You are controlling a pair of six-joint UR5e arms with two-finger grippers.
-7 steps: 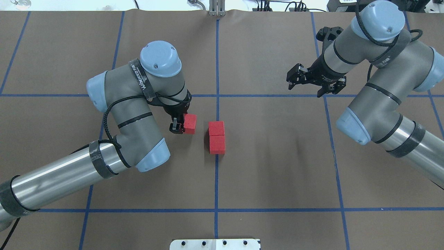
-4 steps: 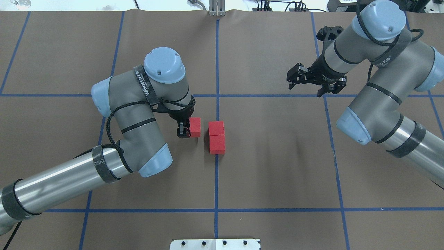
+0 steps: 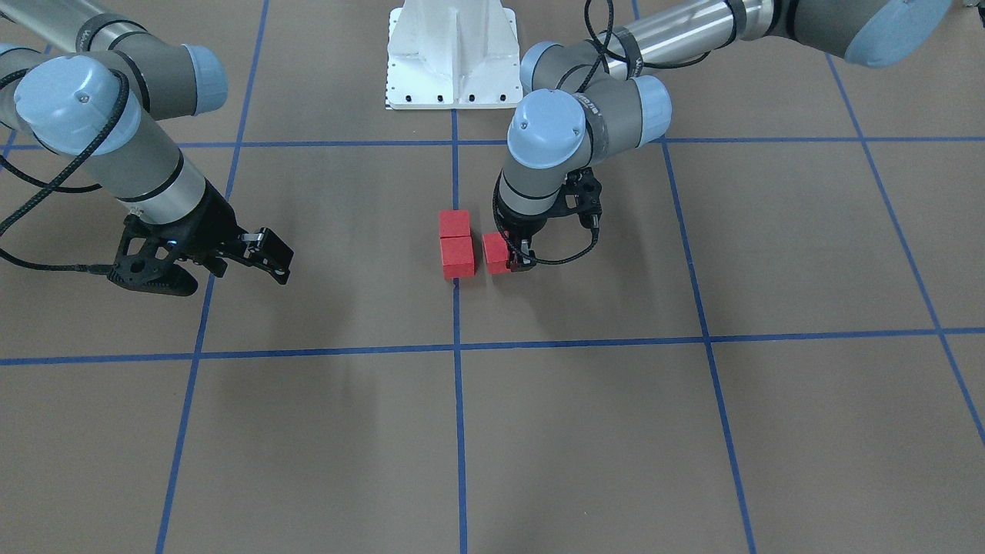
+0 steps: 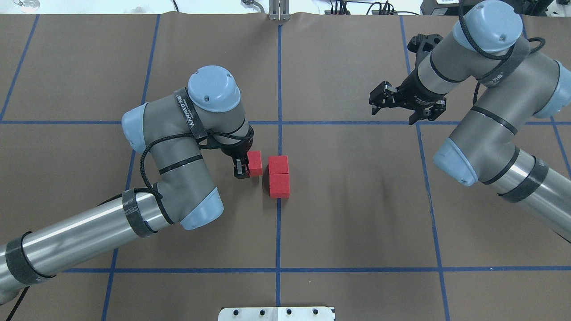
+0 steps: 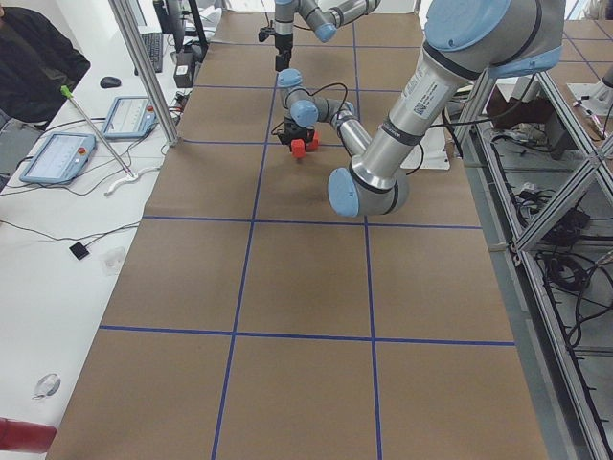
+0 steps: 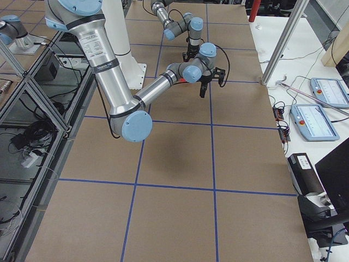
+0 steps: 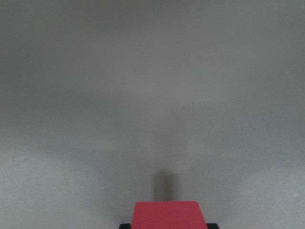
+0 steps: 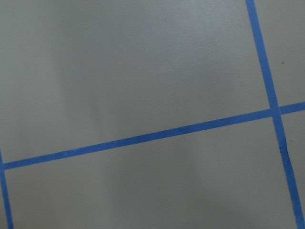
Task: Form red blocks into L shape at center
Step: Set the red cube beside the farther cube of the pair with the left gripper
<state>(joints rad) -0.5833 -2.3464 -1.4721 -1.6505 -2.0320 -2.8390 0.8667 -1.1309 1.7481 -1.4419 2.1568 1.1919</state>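
Red blocks: two touch at the center, a third block clamped in the left gripper just left. Right gripper hangs spread, empty.

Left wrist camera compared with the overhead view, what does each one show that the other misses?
Only the wrist view: the held red block close up, with a shadow ahead of it. Only overhead: the two touching red blocks on the blue tape line, the gap beside them, the open right claw. Both: that held block and brown surface.
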